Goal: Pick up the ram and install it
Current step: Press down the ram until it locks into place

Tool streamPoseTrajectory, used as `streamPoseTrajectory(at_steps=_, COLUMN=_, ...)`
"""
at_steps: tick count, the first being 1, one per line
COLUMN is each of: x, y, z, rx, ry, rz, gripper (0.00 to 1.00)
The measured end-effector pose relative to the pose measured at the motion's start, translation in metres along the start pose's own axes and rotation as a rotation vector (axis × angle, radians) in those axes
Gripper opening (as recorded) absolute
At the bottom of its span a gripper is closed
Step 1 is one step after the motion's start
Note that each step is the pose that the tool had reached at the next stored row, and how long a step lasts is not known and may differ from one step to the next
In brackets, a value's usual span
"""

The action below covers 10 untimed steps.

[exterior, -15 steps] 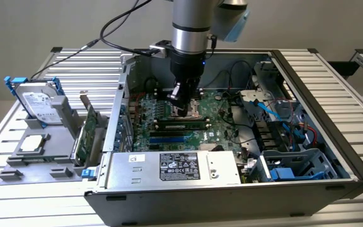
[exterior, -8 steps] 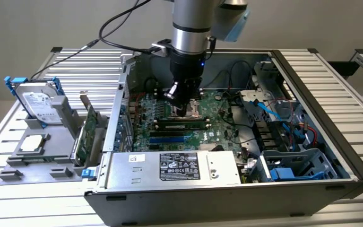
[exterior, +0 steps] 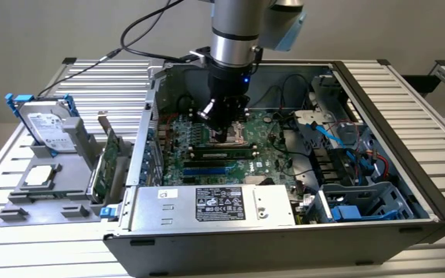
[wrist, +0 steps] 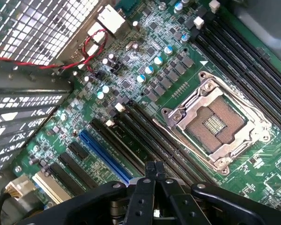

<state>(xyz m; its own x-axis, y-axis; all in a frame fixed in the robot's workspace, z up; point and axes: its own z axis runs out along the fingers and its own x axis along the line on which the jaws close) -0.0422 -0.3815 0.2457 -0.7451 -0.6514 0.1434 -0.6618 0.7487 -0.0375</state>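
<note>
In the exterior view, a hard drive (exterior: 43, 123) and a green card (exterior: 108, 165) stand in a holder left of the open computer case (exterior: 408, 191). The gripper (exterior: 222, 134) hangs inside the case over the motherboard (exterior: 273, 165), fingers pressed together, gripping nothing. The ram (exterior: 224, 154) sits directly beneath the fingertips, seated in a slot, long axis running left to right. The wrist view shows the closed fingertips (wrist: 154, 169) above black memory slots (wrist: 145, 145) beside the processor socket (wrist: 215, 124).
</note>
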Motion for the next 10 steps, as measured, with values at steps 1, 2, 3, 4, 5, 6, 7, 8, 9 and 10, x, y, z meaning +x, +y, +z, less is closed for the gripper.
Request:
streamPoseTrajectory(at_steps=1, x=0.0, y=0.0, z=0.0001, rx=-0.0025, ry=0.0006, rz=0.017, gripper=0.11)
streamPoseTrajectory(at_steps=2, x=0.0, y=0.0, z=0.0001, rx=-0.0049, ry=0.0013, rz=0.034, gripper=0.11)
streamPoseTrajectory(at_steps=3, x=0.0, y=0.0, z=0.0001, rx=-0.0072, ry=0.0018, rz=0.049, gripper=0.11)
streamPoseTrajectory(at_steps=4, x=0.0, y=0.0, z=0.0001, rx=-0.0094, ry=0.0024, rz=0.065, gripper=0.11)
streamPoseTrajectory(at_steps=5, x=0.0, y=0.0, z=0.0002, rx=-0.0116, ry=0.0029, rz=0.081, gripper=0.11)
streamPoseTrajectory(at_steps=6, x=0.0, y=0.0, z=0.0002, rx=-0.0136, ry=0.0033, rz=0.096, gripper=0.11)
streamPoseTrajectory(at_steps=7, x=0.0, y=0.0, z=0.0002, rx=-0.0157, ry=0.0036, rz=0.111, gripper=0.11)
streamPoseTrajectory(at_steps=8, x=0.0, y=0.0, z=0.0002, rx=-0.0176, ry=0.0041, rz=0.125, gripper=0.11)
streamPoseTrajectory(at_steps=9, x=0.0, y=0.0, z=0.0002, rx=-0.0194, ry=0.0045, rz=0.139, gripper=0.11)
streamPoseTrajectory(at_steps=10, x=0.0, y=0.0, z=0.0002, rx=-0.0211, ry=0.0048, rz=0.152, gripper=0.11)
